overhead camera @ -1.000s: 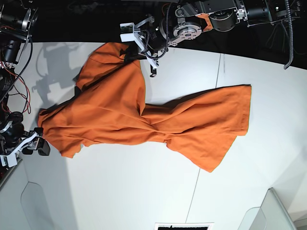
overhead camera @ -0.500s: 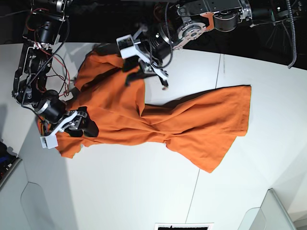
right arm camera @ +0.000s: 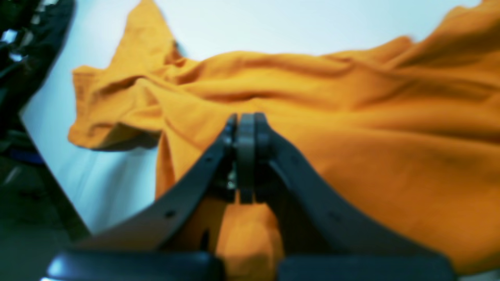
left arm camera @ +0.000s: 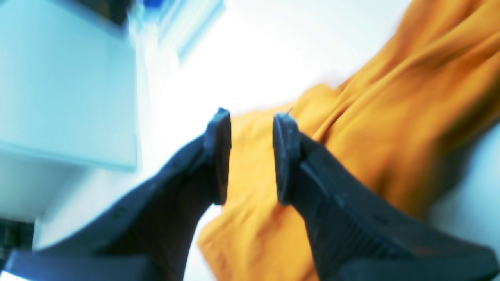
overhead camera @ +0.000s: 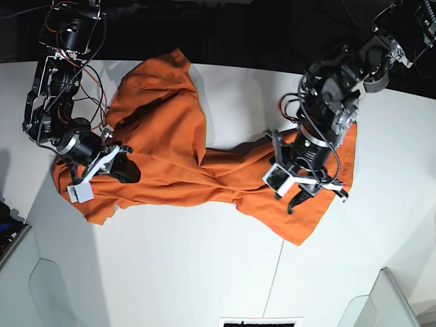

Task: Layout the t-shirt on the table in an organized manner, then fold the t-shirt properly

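Surface: white table (overhead camera: 170, 272) carried the orange t-shirt (overhead camera: 170, 157), which lay twisted at its middle and spread across the top.
Left gripper (left arm camera: 250, 156): hovered over the t-shirt's hem end, fingers apart with orange cloth showing behind the gap, nothing held.
Right gripper (right arm camera: 246, 156): sat over the t-shirt's sleeve end, fingers pressed together; whether any cloth was pinched could not be told.

My left claw (left arm camera: 250, 156) hangs with its jaws parted at the end of a bent arm, while my right claw (right arm camera: 245, 156) sits low, jaws pressed together.
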